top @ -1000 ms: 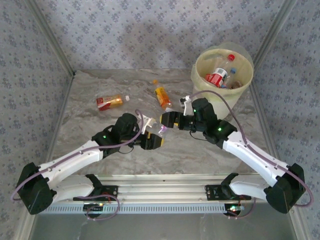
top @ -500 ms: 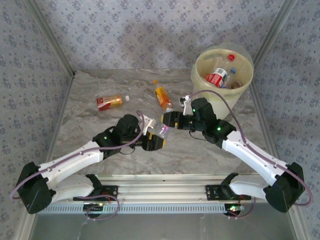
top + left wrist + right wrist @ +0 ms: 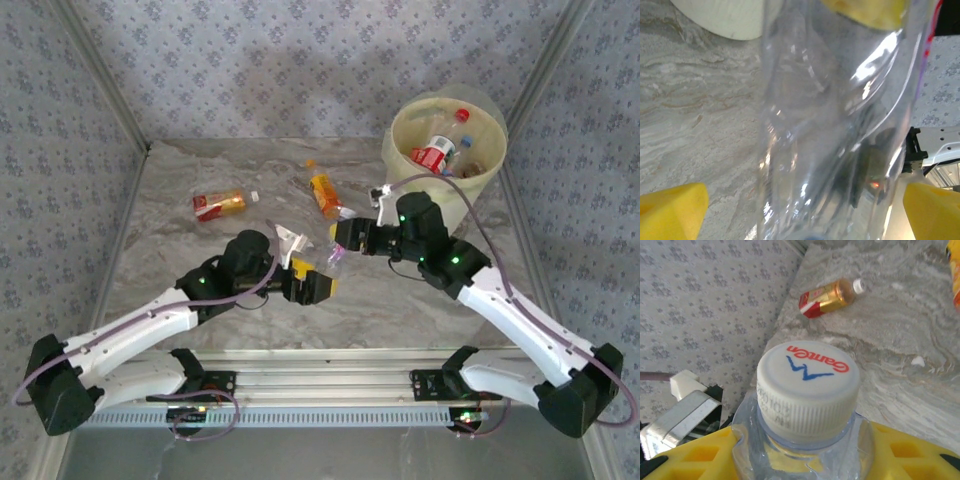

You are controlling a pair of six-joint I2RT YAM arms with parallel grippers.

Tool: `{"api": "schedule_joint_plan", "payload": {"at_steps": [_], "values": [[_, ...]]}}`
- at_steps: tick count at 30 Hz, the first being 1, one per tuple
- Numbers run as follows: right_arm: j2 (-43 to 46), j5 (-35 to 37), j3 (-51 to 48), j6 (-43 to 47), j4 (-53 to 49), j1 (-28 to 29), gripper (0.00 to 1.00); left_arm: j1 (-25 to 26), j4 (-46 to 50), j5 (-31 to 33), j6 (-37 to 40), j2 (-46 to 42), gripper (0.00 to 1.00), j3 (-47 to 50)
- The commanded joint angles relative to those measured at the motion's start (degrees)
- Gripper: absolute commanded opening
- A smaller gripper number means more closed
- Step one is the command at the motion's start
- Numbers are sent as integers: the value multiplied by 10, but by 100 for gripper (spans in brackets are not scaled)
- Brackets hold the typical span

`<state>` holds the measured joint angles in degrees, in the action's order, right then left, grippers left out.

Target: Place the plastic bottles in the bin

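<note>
A clear plastic bottle (image 3: pixel 333 256) with a white printed cap (image 3: pixel 807 375) hangs above the table's middle, between my two grippers. My right gripper (image 3: pixel 339 243) is shut on its neck, and the yellow fingers (image 3: pixel 920 455) squeeze the plastic just below the cap. My left gripper (image 3: pixel 318 283) stands open around the bottle's body (image 3: pixel 840 125), with its yellow fingertips (image 3: pixel 670 210) wide apart on either side. The bin (image 3: pixel 497 120) stands at the back right with bottles inside it. Two orange-filled bottles lie on the table, one with a red label (image 3: pixel 218 204) and one further right (image 3: pixel 324 193).
A small orange cap (image 3: pixel 310 163) is on the orange-filled bottle further right. Patterned walls close in the table at the back and both sides. The red-labelled bottle (image 3: pixel 827 297) also appears in the right wrist view, close to the left wall.
My left gripper has opened and let go of the clear bottle. My right gripper has closed on the bottle's neck and shifted slightly right with it.
</note>
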<state>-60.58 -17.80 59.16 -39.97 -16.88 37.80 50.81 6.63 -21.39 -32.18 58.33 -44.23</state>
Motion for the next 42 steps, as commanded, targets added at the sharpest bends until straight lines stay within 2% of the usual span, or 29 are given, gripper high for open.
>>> {"api": "schedule_joint_plan", "payload": {"at_steps": [1, 5, 10, 13, 18, 29, 42], "values": [[32, 20, 58, 50, -78, -21, 53, 4, 3, 9, 11, -30, 100, -32], [44, 60, 146, 106, -158, -57, 53, 4, 26, 23, 35, -66, 100, -32], [36, 107, 260, 158, -218, -133, 53, 4, 46, 56, 52, -112, 100, -32], [3, 161, 335, 192, -256, -165, 53, 4, 61, 70, 56, -126, 100, -33], [-62, 204, 424, 235, -270, -213, 53, 4, 78, 80, 56, -131, 100, -32], [-228, 211, 548, 248, -246, -297, 52, 4, 96, 88, 53, -129, 100, -32], [-381, 146, 646, 232, -281, -334, 52, 4, 120, 103, 35, -144, 100, -23]]}}
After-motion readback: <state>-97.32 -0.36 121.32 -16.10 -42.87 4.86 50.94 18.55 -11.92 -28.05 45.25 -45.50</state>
